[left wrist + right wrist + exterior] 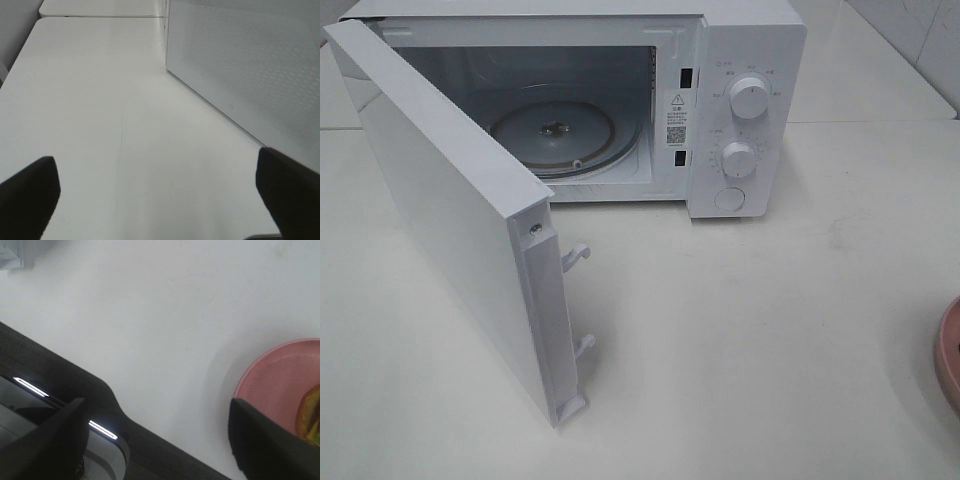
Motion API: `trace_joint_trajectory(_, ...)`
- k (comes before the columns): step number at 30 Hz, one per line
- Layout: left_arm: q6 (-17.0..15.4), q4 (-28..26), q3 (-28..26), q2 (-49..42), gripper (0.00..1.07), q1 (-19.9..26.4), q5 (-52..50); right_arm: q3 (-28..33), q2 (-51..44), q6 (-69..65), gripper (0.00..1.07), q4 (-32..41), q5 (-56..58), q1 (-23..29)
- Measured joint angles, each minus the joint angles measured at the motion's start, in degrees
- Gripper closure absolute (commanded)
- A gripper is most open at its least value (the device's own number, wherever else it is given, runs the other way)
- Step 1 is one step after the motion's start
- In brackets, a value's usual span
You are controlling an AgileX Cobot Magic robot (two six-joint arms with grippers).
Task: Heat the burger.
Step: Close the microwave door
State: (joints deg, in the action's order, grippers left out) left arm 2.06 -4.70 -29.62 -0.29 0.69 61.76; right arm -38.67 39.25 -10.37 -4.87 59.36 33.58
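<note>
Near edge, right side: round pink plate [950, 352] on the white tabletop [770, 330], mostly cut off in the high view. Right wrist view shows the burger [310, 416] sitting on that plate, only a sliver visible. Right gripper [155, 440] spread wide, grasping nothing, just beside the plate. Left gripper [160, 192] fully spread, empty, over bare table beside the white microwave door [450, 215], which is swung open. Further back: white microwave [740, 90], glass turntable [555, 135] bare.
</note>
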Motion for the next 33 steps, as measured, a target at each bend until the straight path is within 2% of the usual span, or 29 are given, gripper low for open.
trace_joint_trajectory(5,0.0,0.0,0.0,0.0,0.07,0.0,0.0,0.0,-4.0,0.1,0.32,0.9,0.2,-1.7)
trace_joint_trajectory(7,0.0,0.0,0.0,0.0,0.07,0.0,0.0,0.0,-7.0,0.9,0.32,1.5,0.2,-4.9)
trace_joint_trajectory(11,0.0,0.0,0.0,0.0,0.07,0.0,0.0,0.0,-9.3,2.8,0.31,2.6,0.3,-8.0)
trace_joint_trajectory(13,0.0,0.0,0.0,0.0,0.07,0.0,0.0,0.0,-12.1,5.1,0.31,4.0,0.3,-11.5)
trace_joint_trajectory(14,0.0,0.0,0.0,0.0,0.07,0.0,0.0,0.0,-12.1,5.1,0.31,4.0,0.3,-11.5)
trace_joint_trajectory(15,0.0,0.0,0.0,0.0,0.07,0.0,0.0,0.0,-13.8,6.2,0.31,4.5,0.3,-13.8)
trace_joint_trajectory(16,0.0,0.0,0.0,0.0,0.07,0.0,0.0,0.0,-13.8,6.2,0.31,4.5,0.3,-13.8)
trace_joint_trajectory(18,0.0,0.0,0.0,0.0,0.07,0.0,0.0,0.0,-16.7,7.6,0.31,4.9,0.3,-17.2)
trace_joint_trajectory(19,0.0,0.0,0.0,0.0,0.07,0.0,0.0,0.0,-16.7,7.6,0.31,4.9,0.3,-17.2)
trace_joint_trajectory(20,0.0,0.0,0.0,0.0,0.07,0.0,0.0,0.1,-18.6,7.7,0.31,5.3,0.3,-19.5)
trace_joint_trajectory(22,0.0,0.0,0.0,0.0,0.07,0.0,0.0,0.5,-19.8,7.9,0.31,5.3,-0.1,-20.5)
trace_joint_trajectory(33,0.0,0.0,0.0,0.0,0.07,0.0,0.0,9.5,-32.3,7.9,0.31,5.8,-0.5,-27.5)
